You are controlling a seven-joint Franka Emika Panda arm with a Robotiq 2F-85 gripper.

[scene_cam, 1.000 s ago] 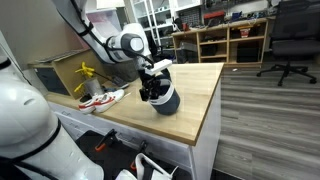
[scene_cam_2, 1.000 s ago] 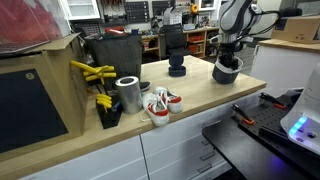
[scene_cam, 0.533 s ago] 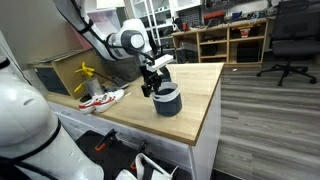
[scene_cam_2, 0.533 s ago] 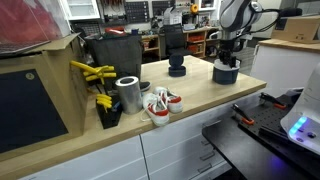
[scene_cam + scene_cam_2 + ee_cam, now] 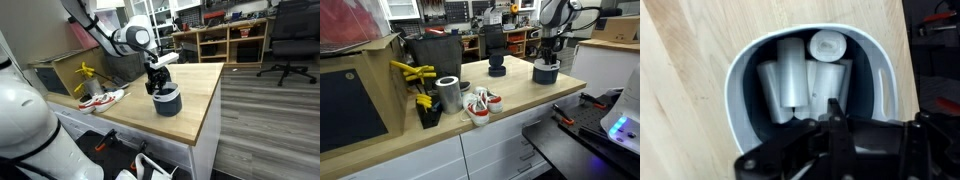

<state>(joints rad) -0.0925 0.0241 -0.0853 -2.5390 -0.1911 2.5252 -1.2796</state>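
A round dark grey container [image 5: 750,90] stands upright on the wooden tabletop [image 5: 680,90] and holds several white cylinders [image 5: 805,75]. In the wrist view my gripper [image 5: 837,118] hangs over its near rim, fingers pressed together with nothing between them. In both exterior views the container [image 5: 167,101] [image 5: 546,72] sits near the table's corner, with the gripper [image 5: 158,84] [image 5: 548,58] just above it, pointing down into it.
A pair of red and white sneakers [image 5: 480,104] [image 5: 102,99] lies on the tabletop next to a metal can [image 5: 448,95]. Yellow tools [image 5: 413,74] and a black bin [image 5: 432,52] stand behind. The table edge [image 5: 212,110] runs close to the container. An office chair [image 5: 288,40] stands beyond.
The container has gone from tilted to standing flat on the table. The gripper stayed shut and shifted slightly up and over it.
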